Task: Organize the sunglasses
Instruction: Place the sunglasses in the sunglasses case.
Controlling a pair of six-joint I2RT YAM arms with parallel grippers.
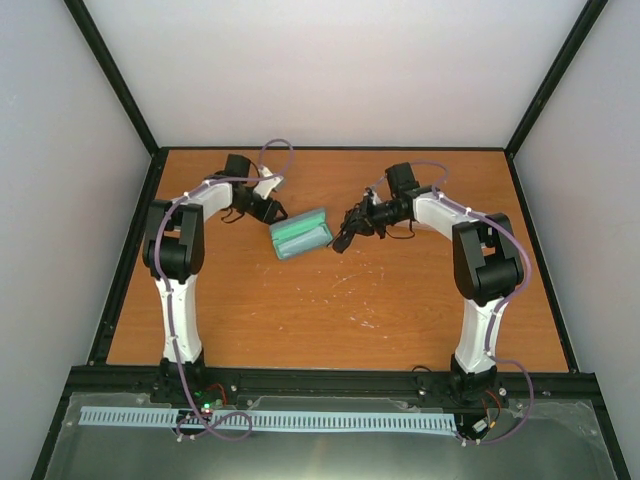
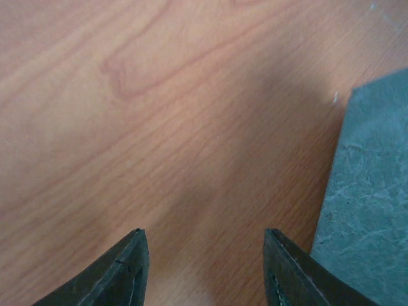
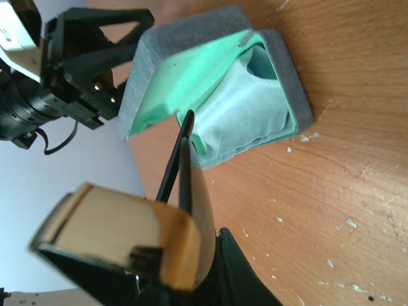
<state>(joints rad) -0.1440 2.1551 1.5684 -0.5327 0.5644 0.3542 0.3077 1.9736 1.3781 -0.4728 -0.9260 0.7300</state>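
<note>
Orange-brown wooden table (image 1: pixel 330 310) boxed in by white walls. In the top view an open grey case (image 1: pixel 300 236) with green lining sits mid-frame, a pale cloth (image 3: pixel 255 108) tucked inside. The right gripper (image 1: pixel 347 236) is clamped on the sunglasses (image 3: pixel 121 233). They have a dark frame and a shiny gold-looking lens, and fill the lower left of its wrist view just short of the case's open mouth. The left gripper (image 2: pixel 204 237) has its jaws partway apart over bare wood, with the case at the frame's right edge.
</note>
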